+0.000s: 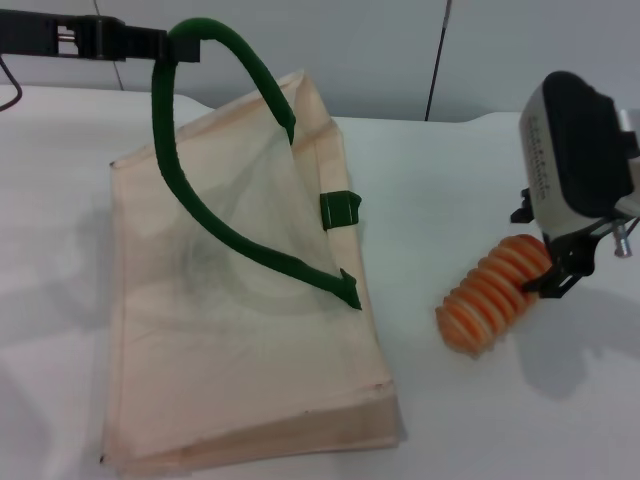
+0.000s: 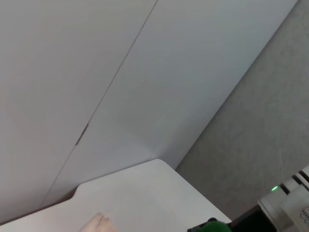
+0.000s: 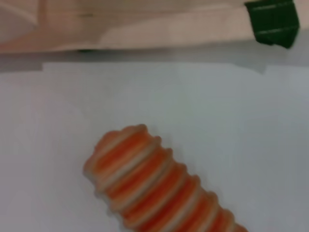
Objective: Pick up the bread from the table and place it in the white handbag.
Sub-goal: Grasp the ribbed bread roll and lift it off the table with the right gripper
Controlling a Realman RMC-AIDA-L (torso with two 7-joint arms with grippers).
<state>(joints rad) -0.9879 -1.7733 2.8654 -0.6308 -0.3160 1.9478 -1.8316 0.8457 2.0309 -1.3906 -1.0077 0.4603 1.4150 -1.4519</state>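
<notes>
- My right gripper (image 1: 556,272) sits at the far end of the bread (image 1: 492,295), with a dark finger above that end; I judge it still open over the bread, though only one side of the grip shows from the head camera.
- The bread lies tilted on the white surface (image 1: 470,190), to the right of the white handbag (image 1: 240,340) and clear of it, its near end looking to be touching the surface.
- My left gripper (image 1: 165,45) is up at the far left, clamped on the raised green handle (image 1: 225,45), which holds the bag's mouth open towards me.
- To do this well, I would confirm the grip is firm before lifting, since the ribbed roll is not held yet and may pivot or slip.
- I would lift straight up until the low end clears the surface, then carry it left over the bag's rim, keeping above the second handle's tab (image 1: 339,208) on the near edge.
- I would release only once the bread is well inside the opening, under the held handle, and keep the left arm steady so the mouth does not sag.
- Count: one bread, one handbag with two green handles, two grippers.
</notes>
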